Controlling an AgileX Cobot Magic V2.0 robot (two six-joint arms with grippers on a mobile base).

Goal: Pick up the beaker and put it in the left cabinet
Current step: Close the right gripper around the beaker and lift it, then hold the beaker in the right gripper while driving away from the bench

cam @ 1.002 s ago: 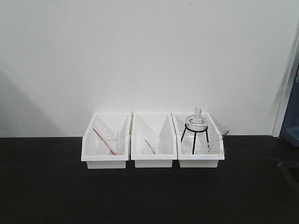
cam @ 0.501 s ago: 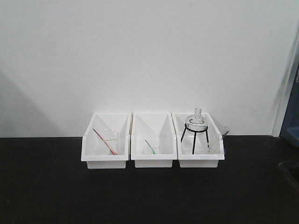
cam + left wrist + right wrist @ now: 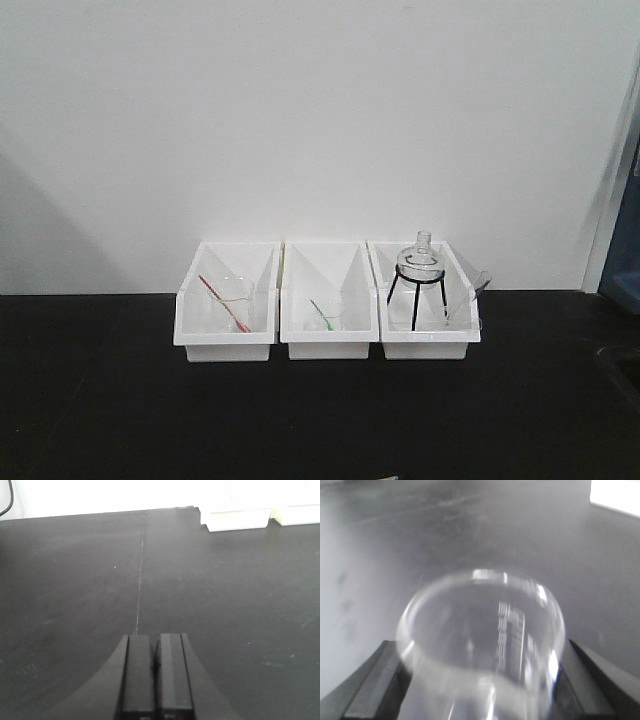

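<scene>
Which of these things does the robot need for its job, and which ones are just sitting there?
For the job:
- beaker, held in the right gripper
- cabinet: not in view

Just sitting there:
- white bins
- flask on its stand
- pink stick
- green stick
- left gripper, shut on nothing

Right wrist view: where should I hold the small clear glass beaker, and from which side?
Clamp the clear glass beaker across its straight round wall below the flared rim, one finger each side, as the right gripper flanks it; the rim lip would likely slip.
</scene>
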